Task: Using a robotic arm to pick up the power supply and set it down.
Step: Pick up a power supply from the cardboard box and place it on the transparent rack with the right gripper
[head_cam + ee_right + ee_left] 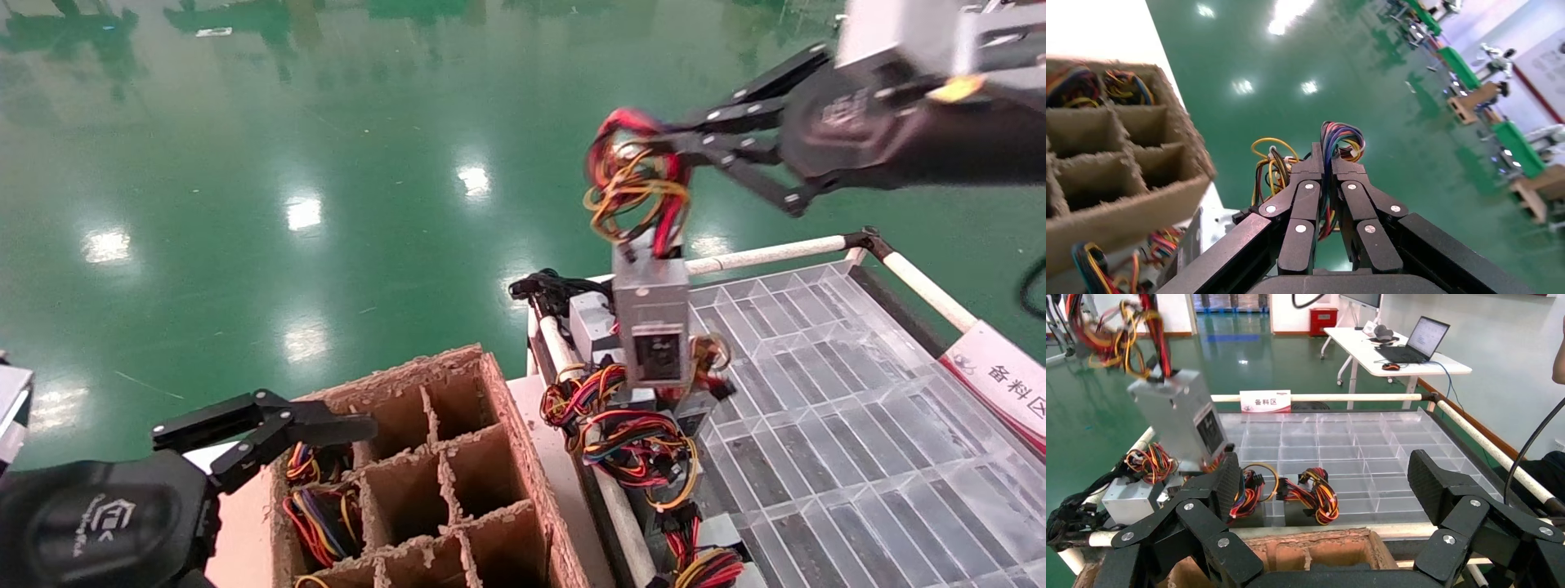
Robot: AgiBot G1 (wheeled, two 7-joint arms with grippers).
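The power supply [651, 327], a small grey metal box with a dark label, hangs in the air by its red, yellow and orange wires [633, 175]. It is above the left end of the clear tray. My right gripper [666, 147] is shut on that wire bundle, and the wires [1340, 138] pass between its closed fingers [1309, 177]. The left wrist view shows the hanging power supply [1180, 416] tilted above the tray. My left gripper [327, 429] stays open and empty at the lower left, over the cardboard box, its fingers [1226, 478] wide apart.
A cardboard box [458, 457] with divider cells sits below, and some cells hold wires. The clear compartment tray [858, 425] has white rails [768, 253] and a sign [997, 380]. Several other power supplies [637, 441] with wire bundles crowd its left end. Green floor lies beyond.
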